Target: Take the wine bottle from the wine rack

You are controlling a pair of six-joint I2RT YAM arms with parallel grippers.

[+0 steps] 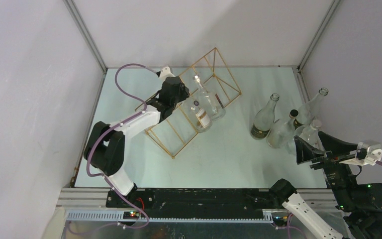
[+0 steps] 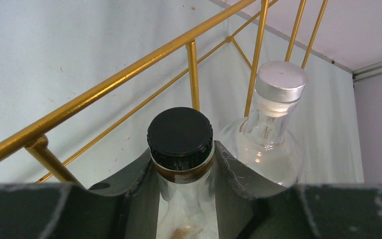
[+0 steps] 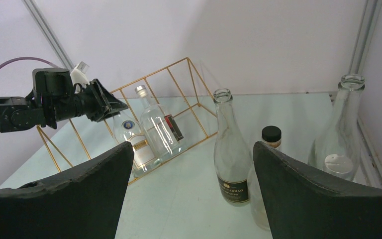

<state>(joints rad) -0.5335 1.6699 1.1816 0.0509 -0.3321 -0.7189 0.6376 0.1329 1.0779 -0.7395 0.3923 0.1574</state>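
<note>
The gold wire wine rack (image 1: 174, 157) stands at the back left of the table, tilted like a wedge. Two clear bottles lie in it side by side. My left gripper (image 1: 179, 94) is shut on the neck of the black-capped bottle (image 2: 180, 134), just under the cap, with a finger on each side. That bottle's labelled body (image 1: 202, 118) still rests in the rack. The silver-capped bottle (image 2: 280, 82) lies just to its right. My right gripper (image 1: 311, 149) is open and empty at the right side, far from the rack.
Several empty glass bottles stand at the right, among them a dark-labelled one (image 3: 231, 164), a small black-capped one (image 3: 271, 137) and a tall clear one (image 3: 339, 144), close in front of my right gripper (image 3: 191, 149). Grey walls enclose the table.
</note>
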